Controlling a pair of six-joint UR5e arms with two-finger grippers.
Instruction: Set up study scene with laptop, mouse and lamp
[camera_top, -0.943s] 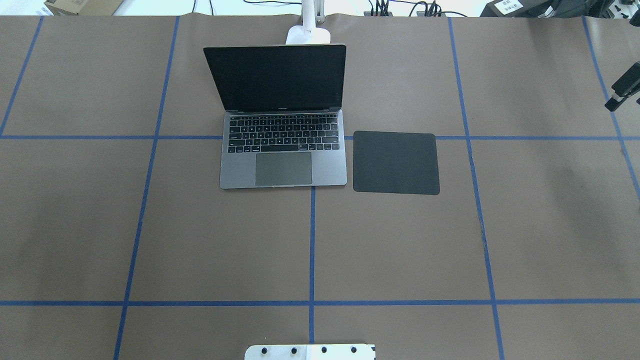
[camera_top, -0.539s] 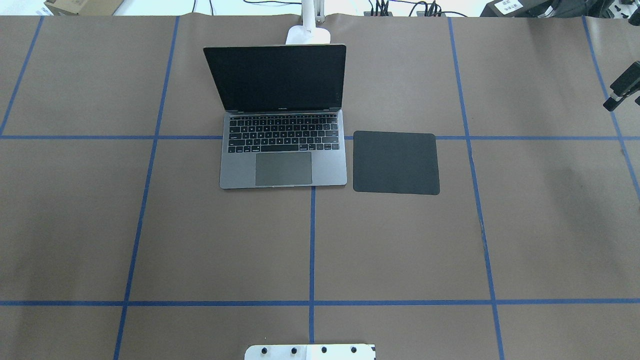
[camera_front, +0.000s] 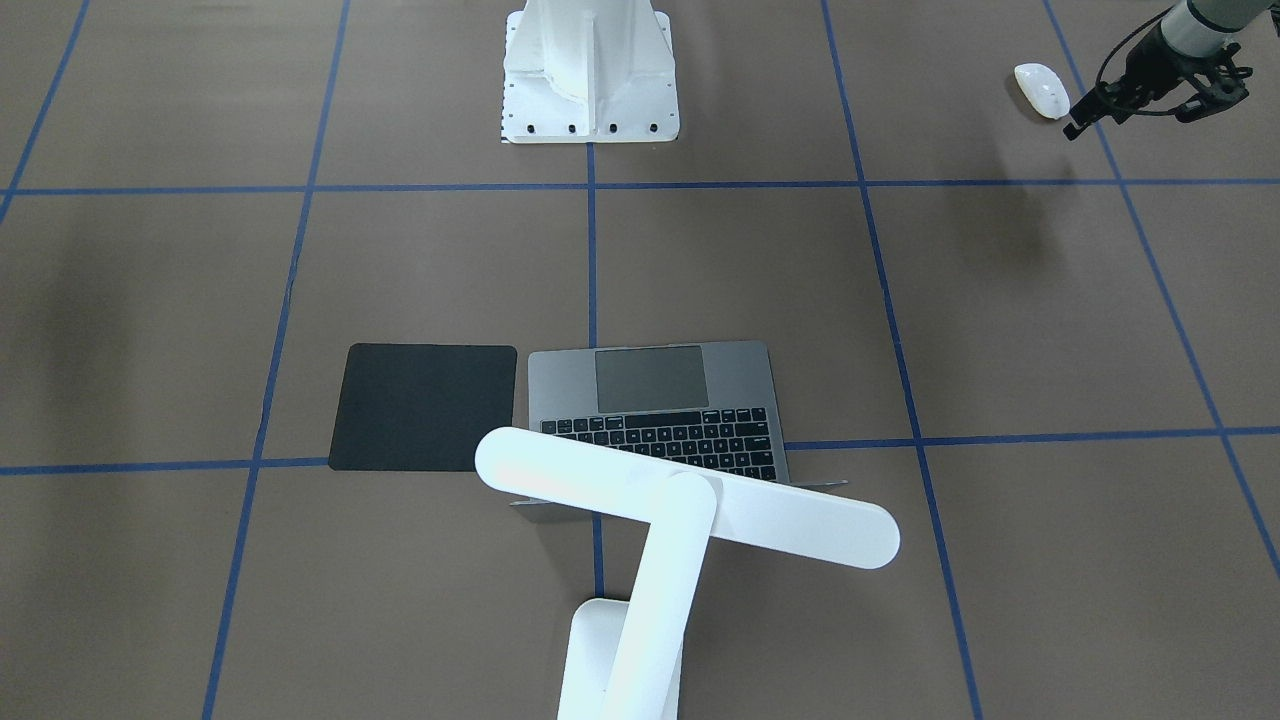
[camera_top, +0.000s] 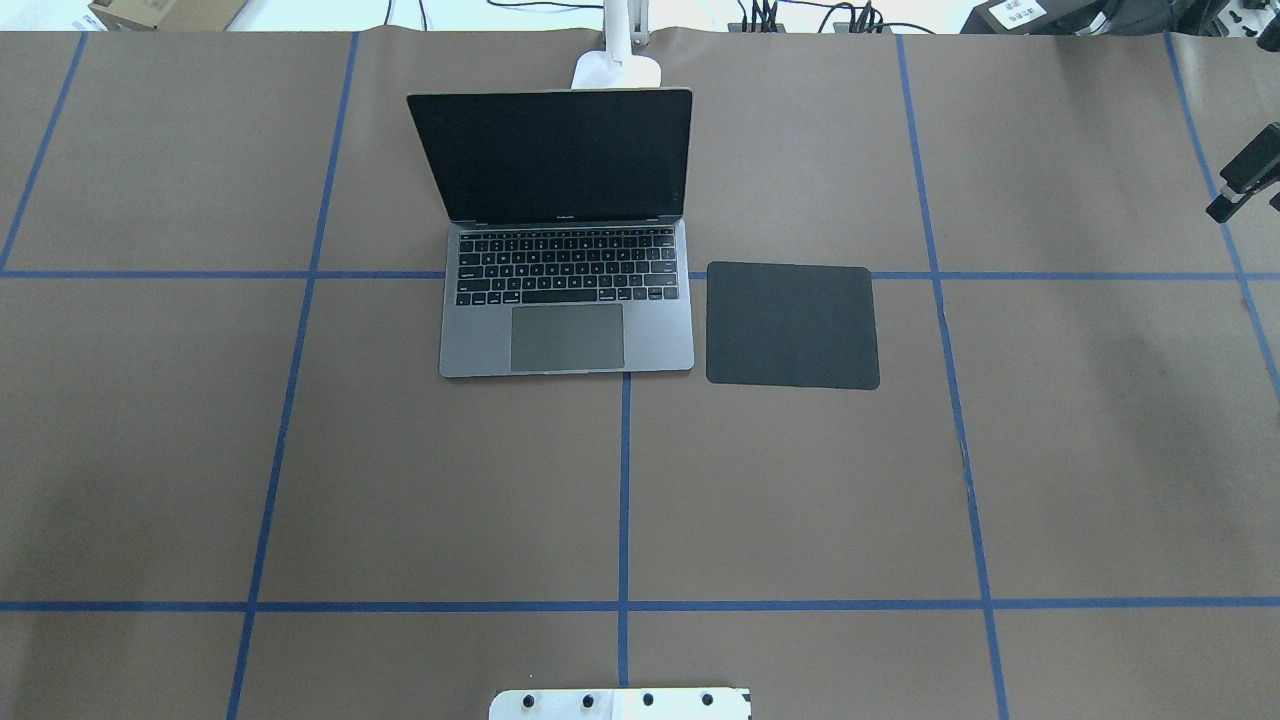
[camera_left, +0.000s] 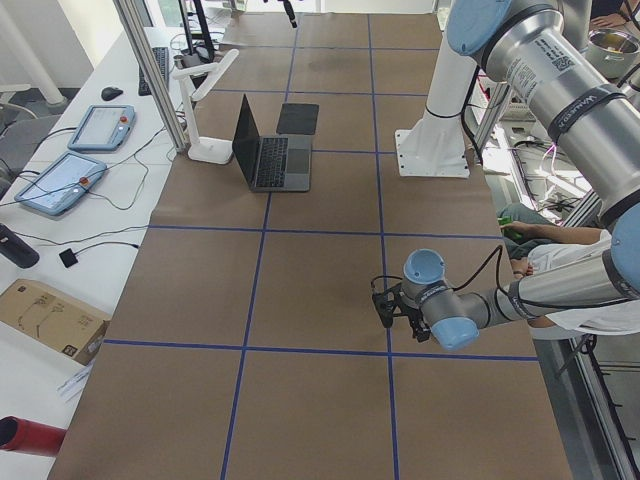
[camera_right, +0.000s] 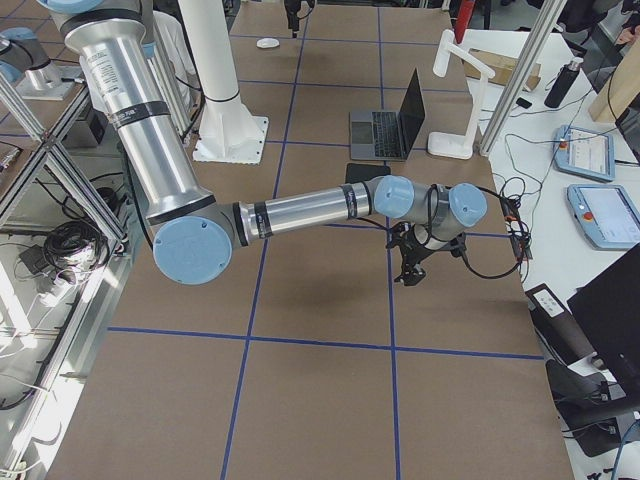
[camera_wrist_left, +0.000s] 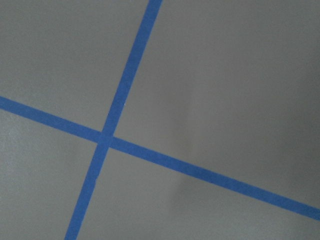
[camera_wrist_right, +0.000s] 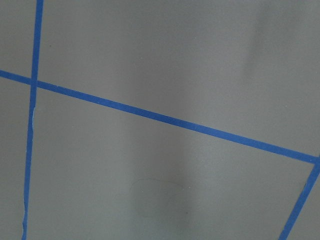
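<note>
The grey laptop (camera_top: 566, 300) stands open at the table's far middle, screen dark. It also shows in the front view (camera_front: 655, 400). The white lamp (camera_front: 690, 500) stands behind it, its bar head over the laptop's lid. Only its base (camera_top: 615, 70) shows from overhead. The white mouse (camera_front: 1041, 90) lies on the robot's far left. My left gripper (camera_front: 1130, 118) hovers just beside the mouse, apart from it, jaws open and empty. My right gripper (camera_top: 1240, 190) is cut off by the overhead view's right edge. It is open.
A thin black square mat (camera_top: 792, 325) lies flat just right of the laptop. The white bolted pedestal (camera_front: 590, 70) stands at the table's near edge. Blue tape lines grid the brown table. Tablets and cables lie beyond the far edge (camera_left: 60, 180).
The right gripper at the overhead view's right edge has shifted very slightly. The laptop, mat and lamp base have not moved.
</note>
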